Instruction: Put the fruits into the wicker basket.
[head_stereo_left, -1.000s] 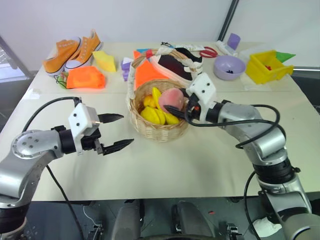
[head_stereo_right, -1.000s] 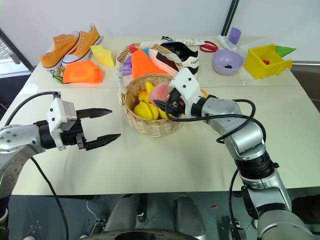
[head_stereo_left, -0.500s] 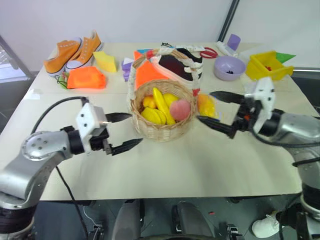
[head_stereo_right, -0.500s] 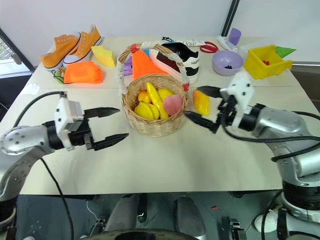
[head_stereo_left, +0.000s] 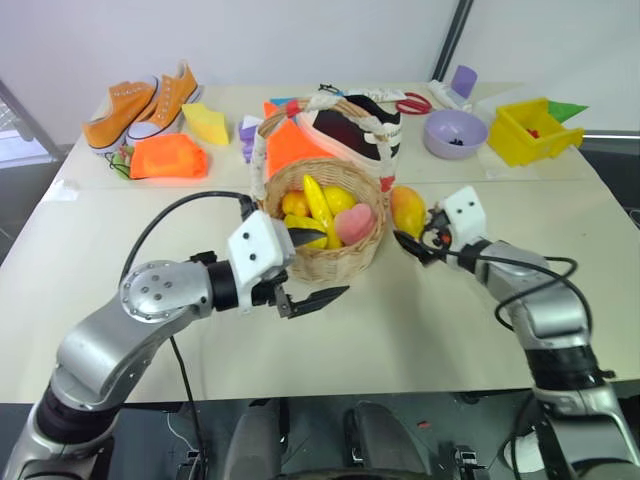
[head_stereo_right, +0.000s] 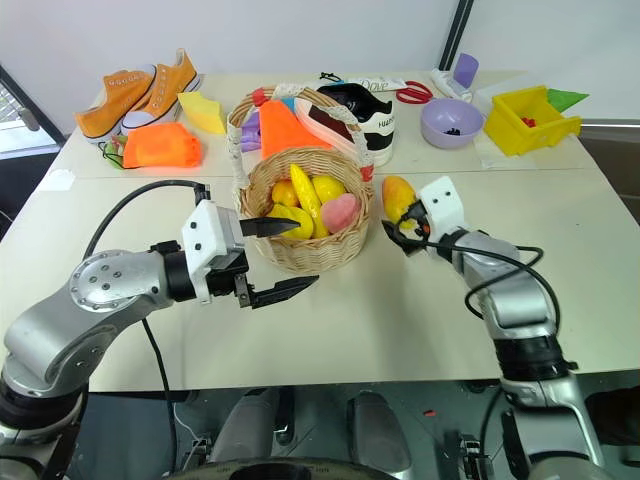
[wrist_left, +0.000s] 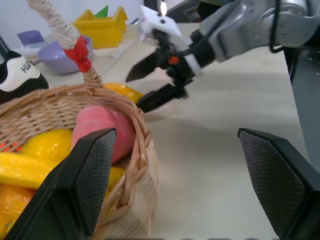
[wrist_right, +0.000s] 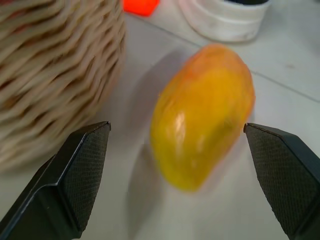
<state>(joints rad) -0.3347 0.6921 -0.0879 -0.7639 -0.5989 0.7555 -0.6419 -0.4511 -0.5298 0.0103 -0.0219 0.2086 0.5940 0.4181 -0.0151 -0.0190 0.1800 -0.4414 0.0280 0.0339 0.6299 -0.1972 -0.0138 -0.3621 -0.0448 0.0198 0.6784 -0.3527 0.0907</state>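
The wicker basket (head_stereo_left: 345, 262) stands mid-table with its taped handle (head_stereo_left: 268, 140) arched above. Inside lie the banana (head_stereo_left: 315, 200), the pink peach (head_stereo_left: 355, 224) and small yellow fruits (head_stereo_left: 292, 205). The yellow-orange mango (head_stereo_left: 407, 208) lies on the table just right of the basket. My right gripper (head_stereo_left: 412, 232) is open at the mango's near side; in the right wrist view the mango (wrist_right: 202, 117) sits between the spread fingers, untouched. My left gripper (head_stereo_right: 303, 252) is open at the basket's near-left wall, upper finger over the rim, lower finger in front.
Behind the basket are an orange cone-like piece (head_stereo_left: 295, 147) and a black and white shoe (head_stereo_left: 350, 130). Far left: orange sneakers (head_stereo_left: 145, 100), an orange cloth (head_stereo_left: 170, 155), a yellow wedge (head_stereo_left: 208, 120). Far right: a purple bowl (head_stereo_left: 455, 133), a yellow bin (head_stereo_left: 535, 130), red scissors (head_stereo_left: 415, 103).
My right gripper left the peach in the basket, drew out to the right and sank to the mango. My left gripper moved right, up to the basket.
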